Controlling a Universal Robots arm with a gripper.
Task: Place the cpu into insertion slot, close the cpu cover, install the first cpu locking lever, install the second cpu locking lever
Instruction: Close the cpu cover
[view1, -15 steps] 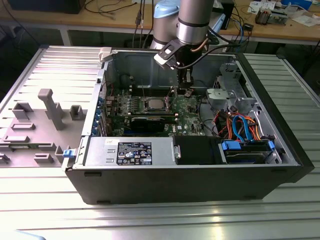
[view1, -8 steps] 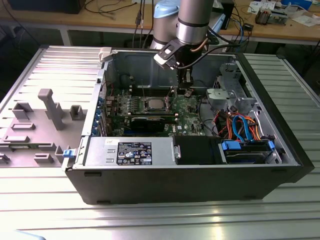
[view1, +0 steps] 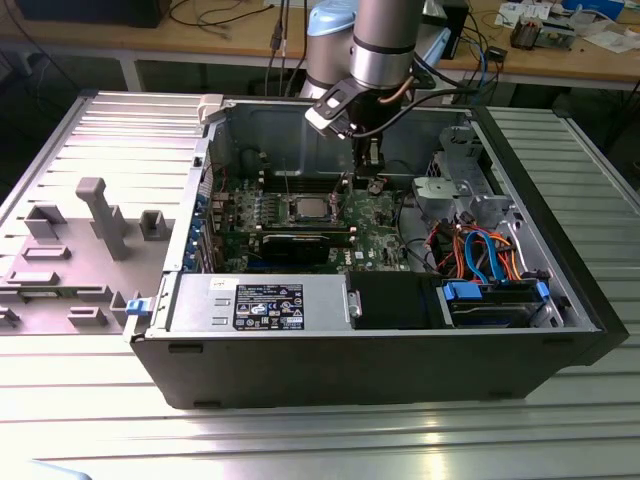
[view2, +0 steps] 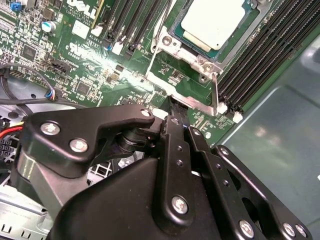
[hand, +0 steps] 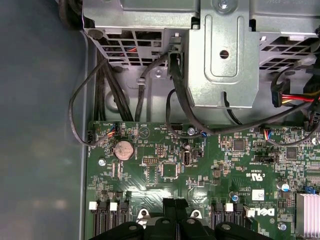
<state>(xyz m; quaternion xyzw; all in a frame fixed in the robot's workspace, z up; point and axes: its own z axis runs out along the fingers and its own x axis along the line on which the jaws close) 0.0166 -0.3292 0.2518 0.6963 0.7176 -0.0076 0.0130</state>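
Cpu (view2: 215, 22) lies seated under the closed cover (view2: 170, 44); we judge the clenched, empty end effector (view2: 177, 111) sits beside the lever (view2: 215, 92) for pushing it.

My arm (view1: 330, 35) bends in above the gripper (view1: 368, 180), its silver wrist (view1: 385, 45) standing upright directly over it. The gripper points straight down. In the second wrist view its black links run forward to a point, the two fingers (view2: 172, 135) drawn together, tips touching, with no gap I can make out.
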